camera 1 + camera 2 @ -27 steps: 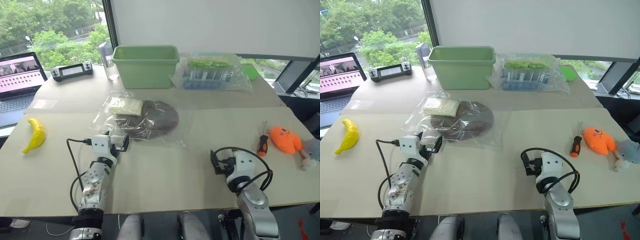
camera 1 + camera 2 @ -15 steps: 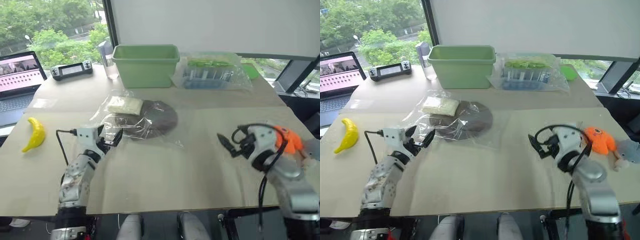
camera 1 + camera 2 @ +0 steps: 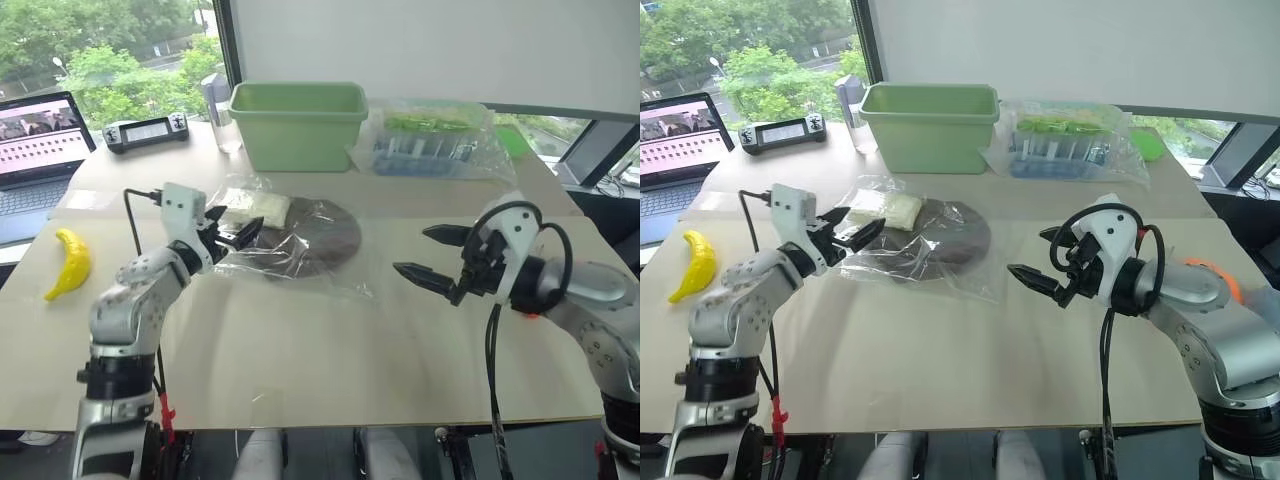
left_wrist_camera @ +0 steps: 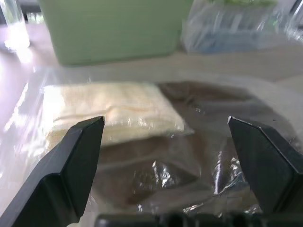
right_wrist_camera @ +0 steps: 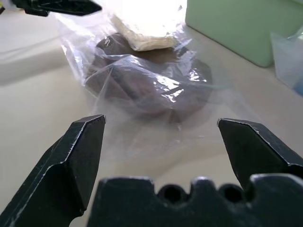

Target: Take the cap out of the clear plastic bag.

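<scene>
1. The cap (image 3: 940, 238) is seen flat on the surface (image 3: 940, 350), enclosed in the clear plastic bag (image 3: 915, 245), between both sets of fingers.
2. The left gripper (image 3: 852, 229) is held with fingers apart over the bag's near edge, apparently for pinching the film.
3. The right gripper (image 3: 1038, 262) is held with fingers apart, short of the bag, probably readied for the opposite side.

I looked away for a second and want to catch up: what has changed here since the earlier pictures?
Both arms have risen off the table. The left gripper, open, has moved forward to the near left edge of the clear plastic bag. The right gripper, open, swung in toward the bag's right side. Nothing has been gripped. The cap and the off-white cloth bundle lie in the bag as before.
</scene>
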Robot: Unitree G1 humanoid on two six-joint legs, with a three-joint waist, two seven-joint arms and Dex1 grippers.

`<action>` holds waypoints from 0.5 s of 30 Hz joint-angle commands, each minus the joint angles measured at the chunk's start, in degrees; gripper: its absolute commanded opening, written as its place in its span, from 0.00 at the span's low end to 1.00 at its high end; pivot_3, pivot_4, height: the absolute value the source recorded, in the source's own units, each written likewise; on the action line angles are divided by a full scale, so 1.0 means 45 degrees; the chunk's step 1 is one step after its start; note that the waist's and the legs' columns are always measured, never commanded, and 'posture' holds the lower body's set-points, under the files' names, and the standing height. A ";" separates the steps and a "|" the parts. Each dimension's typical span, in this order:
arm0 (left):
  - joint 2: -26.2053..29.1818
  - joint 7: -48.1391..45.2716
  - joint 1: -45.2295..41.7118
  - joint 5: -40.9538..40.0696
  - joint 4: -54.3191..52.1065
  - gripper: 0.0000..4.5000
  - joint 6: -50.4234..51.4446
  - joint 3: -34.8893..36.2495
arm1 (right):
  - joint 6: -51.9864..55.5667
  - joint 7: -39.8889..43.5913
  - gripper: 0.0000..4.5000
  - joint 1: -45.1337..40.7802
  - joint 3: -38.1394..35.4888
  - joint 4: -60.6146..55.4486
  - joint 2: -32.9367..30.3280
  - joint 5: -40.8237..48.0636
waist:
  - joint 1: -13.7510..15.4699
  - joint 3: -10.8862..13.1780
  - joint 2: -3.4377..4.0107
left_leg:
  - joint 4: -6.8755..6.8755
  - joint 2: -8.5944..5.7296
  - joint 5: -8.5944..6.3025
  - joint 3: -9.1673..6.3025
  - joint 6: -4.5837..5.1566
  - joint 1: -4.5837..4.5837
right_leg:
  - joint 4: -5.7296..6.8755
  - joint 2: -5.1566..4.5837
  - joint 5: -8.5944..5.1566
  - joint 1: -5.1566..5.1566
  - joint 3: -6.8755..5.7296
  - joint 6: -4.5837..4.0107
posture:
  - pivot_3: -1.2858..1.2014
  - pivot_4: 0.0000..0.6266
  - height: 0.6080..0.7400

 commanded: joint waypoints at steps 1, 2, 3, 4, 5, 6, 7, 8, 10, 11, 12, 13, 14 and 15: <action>-0.0366 0.0500 -0.1882 0.0658 0.1543 1.00 0.0211 -0.0422 | 0.0194 -0.0180 1.00 -0.0366 0.0175 -0.0603 0.0043 0.0284 | 0.0008 0.0005 -0.0010 | 0.0009 0.0000 -0.0001 0.0000 -0.0001 0.0006 | -0.0005 0.0000 -0.0010 0.0018 0.0000 -0.0017 | 0.52 0.24 0.98; -0.0520 0.0574 -0.2397 0.0828 0.2309 1.00 0.0055 -0.0449 | 0.0229 -0.0262 1.00 -0.0408 0.0208 -0.0648 0.0066 0.0278 | 0.0003 0.0007 -0.0014 | 0.0015 -0.0002 -0.0001 -0.0002 -0.0001 0.0004 | -0.0008 0.0000 -0.0011 0.0017 0.0000 -0.0018 | 0.52 0.24 0.98; -0.0620 0.0587 -0.2745 0.0958 0.2859 1.00 -0.0070 -0.0470 | 0.0249 -0.0324 1.00 -0.0450 0.0243 -0.0664 0.0089 0.0262 | -0.0009 0.0009 -0.0016 | 0.0014 -0.0001 -0.0001 0.0001 -0.0001 0.0000 | -0.0016 -0.0001 -0.0010 0.0016 0.0002 -0.0018 | 0.52 0.24 0.98; -0.0809 0.0570 -0.3251 0.1172 0.3792 1.00 -0.0425 -0.0544 | 0.0259 -0.0460 1.00 -0.0448 0.0186 -0.0719 0.0142 0.0238 | -0.0007 0.0009 -0.0017 | 0.0016 -0.0005 -0.0001 0.0005 -0.0002 -0.0001 | -0.0014 -0.0005 -0.0005 0.0015 0.0008 -0.0009 | 0.52 0.24 0.98; -0.0974 0.0527 -0.3726 0.1394 0.4742 1.00 -0.0731 -0.0638 | 0.0272 -0.0578 1.00 -0.0433 0.0135 -0.0785 0.0168 0.0190 | -0.0003 0.0010 -0.0018 | 0.0012 -0.0011 -0.0001 0.0003 -0.0001 -0.0005 | -0.0014 -0.0006 0.0007 0.0011 0.0008 0.0010 | 0.52 0.24 0.98; -0.1183 0.0619 -0.4282 0.1778 0.5911 1.00 -0.1241 -0.0777 | 0.0285 -0.0728 1.00 -0.0387 0.0044 -0.0866 0.0197 0.0157 | -0.0004 0.0010 -0.0018 | 0.0007 -0.0012 -0.0001 0.0001 -0.0001 -0.0011 | -0.0014 -0.0006 0.0023 0.0003 0.0005 0.0037 | 0.52 0.24 0.98; -0.1354 0.0727 -0.4717 0.2097 0.6838 1.00 -0.1710 -0.0878 | 0.0294 -0.0851 1.00 -0.0350 -0.0021 -0.0929 0.0220 0.0139 | 0.0003 0.0010 -0.0019 | 0.0001 -0.0014 -0.0001 0.0001 -0.0001 -0.0009 | -0.0013 -0.0006 0.0029 0.0004 0.0007 0.0047 | 0.52 0.24 0.98; -0.1531 0.0807 -0.5123 0.2397 0.7803 1.00 -0.2256 -0.0945 | 0.0294 -0.0967 1.00 -0.0298 -0.0074 -0.0999 0.0226 0.0131 | -0.0006 0.0011 -0.0020 | -0.0010 -0.0014 -0.0001 0.0000 -0.0001 -0.0009 | -0.0014 -0.0006 0.0029 0.0000 0.0005 0.0048 | 0.52 0.24 0.98; -0.1870 0.0916 -0.5738 0.2947 0.9782 1.00 -0.3475 -0.1066 | 0.0252 -0.1172 1.00 -0.0233 -0.0120 -0.1074 0.0255 0.0079 | -0.0012 0.0013 -0.0022 | -0.0027 -0.0014 -0.0001 0.0001 -0.0001 -0.0012 | -0.0017 -0.0006 0.0026 -0.0009 0.0007 0.0046 | 0.52 0.24 0.98; -0.2063 0.1051 -0.5975 0.3180 1.0892 1.00 -0.4129 -0.1065 | 0.0220 -0.1292 1.00 -0.0198 -0.0143 -0.1119 0.0283 0.0049 | -0.0010 0.0013 -0.0022 | -0.0037 -0.0015 -0.0002 0.0001 -0.0001 -0.0013 | -0.0020 -0.0006 0.0024 -0.0013 0.0007 0.0045 | 0.52 0.24 0.98; -0.2300 0.1239 -0.6111 0.3314 1.1979 1.00 -0.4698 -0.0966 | 0.0190 -0.1401 1.00 -0.0160 -0.0147 -0.1156 0.0314 0.0019 | -0.0009 0.0013 -0.0023 | -0.0039 -0.0016 -0.0002 0.0001 -0.0001 -0.0014 | -0.0020 -0.0006 0.0022 -0.0015 0.0007 0.0046 | 0.52 0.24 0.98; -0.2455 0.1352 -0.6229 0.3404 1.2772 1.00 -0.5120 -0.0873 | 0.0169 -0.1482 1.00 -0.0141 -0.0136 -0.1175 0.0334 0.0004 | -0.0001 0.0013 -0.0024 | -0.0041 -0.0016 -0.0002 0.0001 -0.0001 -0.0015 | -0.0022 -0.0006 0.0022 -0.0016 0.0007 0.0047 | 0.52 0.24 0.98; -0.2684 0.1366 -0.6162 0.3684 1.3603 1.00 -0.5649 -0.0993 | 0.0164 -0.1594 1.00 -0.0125 -0.0125 -0.1211 0.0322 -0.0055 | -0.0014 0.0013 -0.0024 | -0.0040 -0.0018 -0.0002 0.0002 -0.0001 -0.0013 | -0.0025 -0.0007 0.0021 -0.0013 0.0007 0.0049 | 0.52 0.24 0.98; -0.2857 0.1449 -0.6119 0.3780 1.4202 1.00 -0.6047 -0.0928 | 0.0159 -0.1685 1.00 -0.0121 -0.0136 -0.1235 0.0321 -0.0074 | -0.0019 0.0013 -0.0024 | -0.0040 -0.0019 -0.0003 0.0006 -0.0001 -0.0012 | -0.0024 -0.0013 0.0022 -0.0012 0.0010 0.0050 | 0.52 0.24 0.98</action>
